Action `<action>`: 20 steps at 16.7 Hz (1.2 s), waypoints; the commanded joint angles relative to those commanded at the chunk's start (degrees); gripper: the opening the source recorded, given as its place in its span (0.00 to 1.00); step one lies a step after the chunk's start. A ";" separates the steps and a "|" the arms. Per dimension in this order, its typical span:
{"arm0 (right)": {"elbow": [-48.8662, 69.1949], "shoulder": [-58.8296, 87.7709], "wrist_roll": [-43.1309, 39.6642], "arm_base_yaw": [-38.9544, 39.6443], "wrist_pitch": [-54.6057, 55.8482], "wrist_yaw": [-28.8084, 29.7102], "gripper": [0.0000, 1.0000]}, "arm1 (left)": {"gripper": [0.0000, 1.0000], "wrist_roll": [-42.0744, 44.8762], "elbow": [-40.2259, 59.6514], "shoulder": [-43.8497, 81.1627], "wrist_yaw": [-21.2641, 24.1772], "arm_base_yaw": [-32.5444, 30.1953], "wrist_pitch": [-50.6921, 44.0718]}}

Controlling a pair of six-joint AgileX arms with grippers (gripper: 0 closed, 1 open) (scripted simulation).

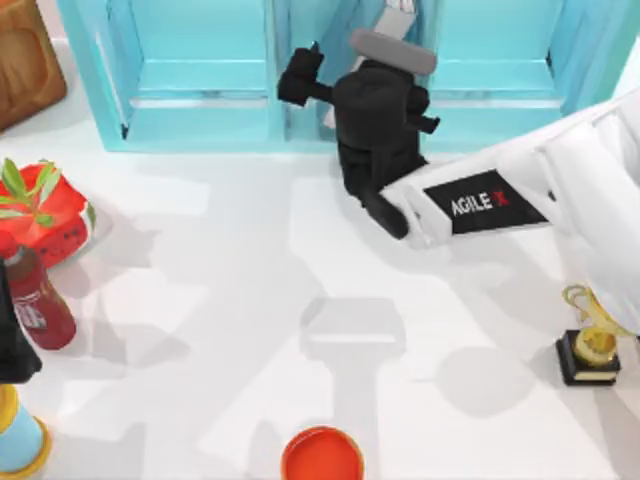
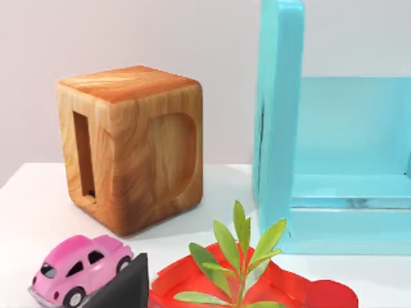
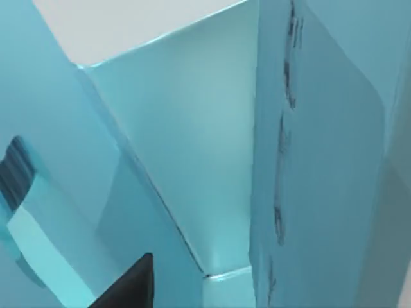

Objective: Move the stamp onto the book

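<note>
- Where the white counter (image 1: 200, 300) meets the back wall, a light blue shelf (image 1: 200, 70) spans the far side.
- Right arm (image 1: 520, 190) reaches from the right to the shelf's middle; its gripper (image 1: 372, 195) sits at the shelf front, and I cannot tell how its fingers stand.
- Wooden box (image 2: 131, 147) stands left of the shelf.
- Red bottle (image 1: 38, 300) is at the left edge.
- Trophy (image 1: 590, 345) stands right.
- Orange-red disc (image 1: 322, 455) lies near the front edge.
- Pink toy car (image 2: 80, 268) sits near the box.

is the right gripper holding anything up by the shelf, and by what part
It cannot be told. The right gripper sits at the light blue shelf unit, its fingertips hidden beneath the wrist, and no stamp or book can be made out there.
</note>
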 joint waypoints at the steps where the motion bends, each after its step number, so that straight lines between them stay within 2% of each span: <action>1: 0.00 0.00 0.00 0.00 0.00 0.00 0.85 | 1.00 0.00 0.00 0.00 0.00 0.00 0.00; 12: 0.00 0.00 0.00 0.00 0.00 0.00 0.02 | 1.00 0.00 0.00 0.00 0.00 0.00 0.00; 20: 0.00 0.00 0.00 0.00 0.00 0.00 0.00 | 1.00 0.00 0.00 0.00 0.00 0.00 0.00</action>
